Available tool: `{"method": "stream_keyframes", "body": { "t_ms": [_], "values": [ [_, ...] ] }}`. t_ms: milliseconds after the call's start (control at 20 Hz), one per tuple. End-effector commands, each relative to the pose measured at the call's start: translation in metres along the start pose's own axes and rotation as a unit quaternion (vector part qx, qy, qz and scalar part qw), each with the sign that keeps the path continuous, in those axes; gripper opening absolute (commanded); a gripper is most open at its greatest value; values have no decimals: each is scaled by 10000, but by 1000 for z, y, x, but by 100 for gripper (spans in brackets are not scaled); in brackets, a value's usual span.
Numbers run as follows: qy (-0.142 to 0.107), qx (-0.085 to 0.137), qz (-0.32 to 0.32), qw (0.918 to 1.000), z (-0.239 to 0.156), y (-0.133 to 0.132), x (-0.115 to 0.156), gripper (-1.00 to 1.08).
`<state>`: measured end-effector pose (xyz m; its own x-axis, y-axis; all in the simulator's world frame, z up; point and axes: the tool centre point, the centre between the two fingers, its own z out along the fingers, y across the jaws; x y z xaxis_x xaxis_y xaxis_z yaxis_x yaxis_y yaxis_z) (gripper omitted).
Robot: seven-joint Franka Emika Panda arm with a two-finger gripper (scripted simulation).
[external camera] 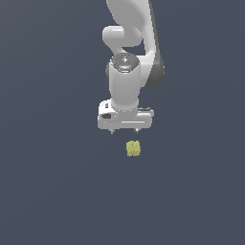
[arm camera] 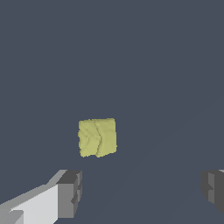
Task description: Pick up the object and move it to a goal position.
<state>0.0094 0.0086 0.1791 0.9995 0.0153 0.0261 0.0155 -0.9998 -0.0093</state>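
The object (external camera: pixel 133 149) is a small pale yellow-green lumpy block lying on the dark floor, just below the white gripper (external camera: pixel 124 130) in the exterior view. The gripper hangs from the white arm with its jaws spread wide and nothing between them. In the wrist view the object (arm camera: pixel 97 137) lies beyond the two grey fingertips (arm camera: pixel 70 192), nearer to that one than to the other, and apart from both. The gripper (arm camera: pixel 142 188) is open and empty.
A plain dark grey-blue floor (external camera: pixel 57 191) fills both views. No other objects or edges show.
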Motion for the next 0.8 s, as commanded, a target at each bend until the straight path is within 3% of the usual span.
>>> {"method": "stream_keyframes", "body": {
  "t_ms": [0,750],
  "values": [
    [0,0,0,10000,0,0,0,100],
    [-6,-21,23,10000,-4,15,3,100]
  ]
}}
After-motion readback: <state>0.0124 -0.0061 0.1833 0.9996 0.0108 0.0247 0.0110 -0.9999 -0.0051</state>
